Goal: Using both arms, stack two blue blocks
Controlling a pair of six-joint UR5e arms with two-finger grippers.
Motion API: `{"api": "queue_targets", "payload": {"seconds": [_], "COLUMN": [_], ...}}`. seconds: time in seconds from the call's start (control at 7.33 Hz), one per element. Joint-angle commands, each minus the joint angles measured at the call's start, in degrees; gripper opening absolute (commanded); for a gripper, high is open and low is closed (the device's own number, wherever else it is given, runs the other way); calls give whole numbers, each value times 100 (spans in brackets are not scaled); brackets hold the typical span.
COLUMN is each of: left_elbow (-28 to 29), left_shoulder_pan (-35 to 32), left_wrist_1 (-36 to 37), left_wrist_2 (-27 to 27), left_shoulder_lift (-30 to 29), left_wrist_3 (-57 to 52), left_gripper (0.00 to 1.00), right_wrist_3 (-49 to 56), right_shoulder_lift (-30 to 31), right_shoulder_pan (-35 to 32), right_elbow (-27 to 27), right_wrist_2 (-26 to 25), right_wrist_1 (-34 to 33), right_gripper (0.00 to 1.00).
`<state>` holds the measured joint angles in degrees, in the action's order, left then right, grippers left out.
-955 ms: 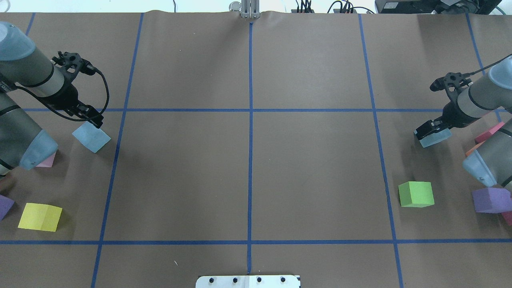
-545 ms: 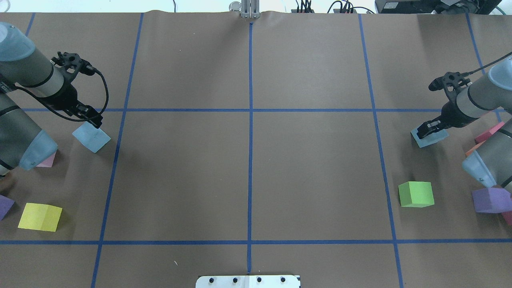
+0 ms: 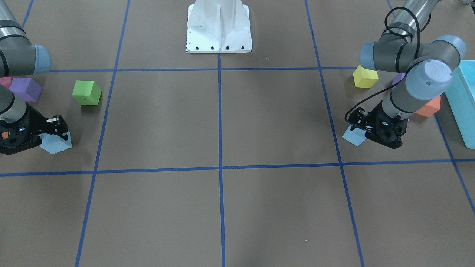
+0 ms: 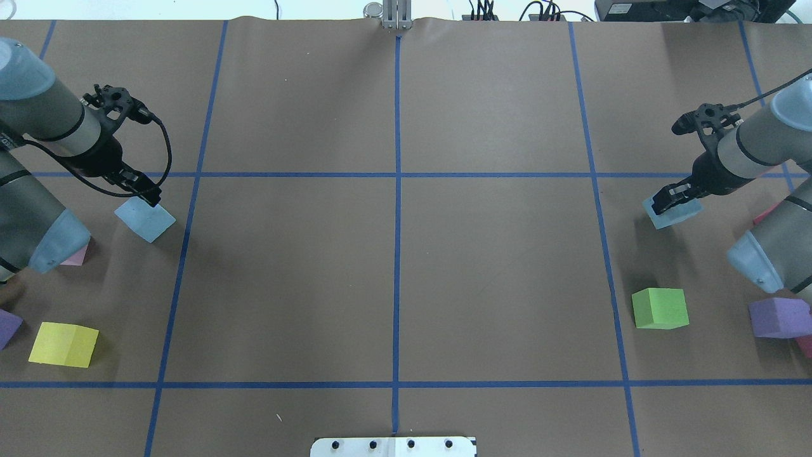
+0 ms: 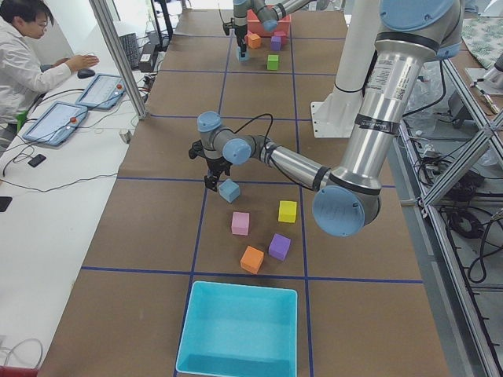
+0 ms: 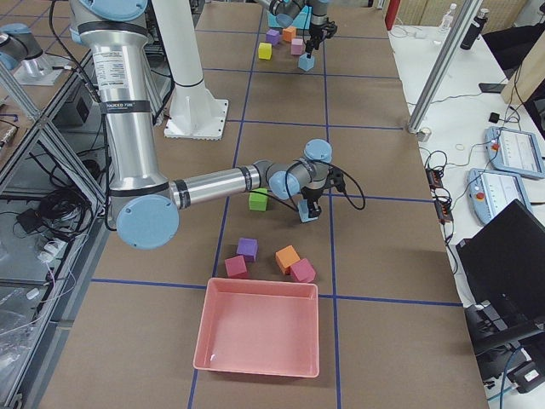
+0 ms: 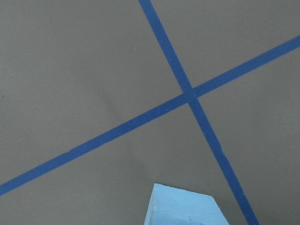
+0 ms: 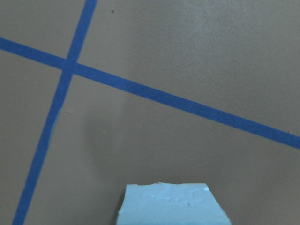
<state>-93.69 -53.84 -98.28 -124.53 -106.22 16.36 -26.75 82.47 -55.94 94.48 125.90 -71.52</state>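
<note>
One blue block (image 4: 147, 222) lies low at the left of the overhead view. My left gripper (image 4: 147, 195) is open above its far corner. The front view shows this gripper (image 3: 365, 130) and block (image 3: 352, 136), and the left wrist view shows the block (image 7: 183, 208) at the bottom edge. My right gripper (image 4: 669, 202) is shut on the other blue block (image 4: 674, 217) and holds it above the table at the right. The front view shows that block (image 3: 55, 144), and the right wrist view shows it (image 8: 168, 206). Neither wrist view shows the fingers.
A yellow cube (image 4: 63, 344) and a pink cube (image 4: 76, 255) lie near the left arm. A green cube (image 4: 660, 308) and a purple cube (image 4: 779, 317) lie near the right arm. A turquoise bin (image 5: 240, 330) and a pink tray (image 6: 260, 336) stand at the table's ends.
My right gripper has carried its blue block further from the robot and a little toward the table's middle. The left gripper and its block have barely moved.
</note>
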Motion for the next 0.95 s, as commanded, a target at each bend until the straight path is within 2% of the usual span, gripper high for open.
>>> {"api": "queue_targets", "payload": {"seconds": [0.0, 0.27, 0.68, 0.82], "left_elbow": [9, 35, 105, 193], "left_shoulder_pan": [232, 295, 330, 330], "left_wrist_1": [10, 2, -16, -42], "left_wrist_2": [8, 8, 8, -1], "left_shoulder_lift": [-4, 14, 75, 66], "left_wrist_3": [-19, -36, -45, -36], "left_gripper": [96, 95, 93, 85], "right_wrist_3": [-302, -550, -1181, -1584], "right_shoulder_lift": [-422, -678, -1398, -1627], "right_shoulder_pan": [4, 13, 161, 328], "right_elbow": [404, 431, 414, 370], "right_wrist_2": [-48, -57, -75, -92], "right_wrist_1": [-912, -1108, -1680, -1681], "right_gripper": [61, 61, 61, 61]}}
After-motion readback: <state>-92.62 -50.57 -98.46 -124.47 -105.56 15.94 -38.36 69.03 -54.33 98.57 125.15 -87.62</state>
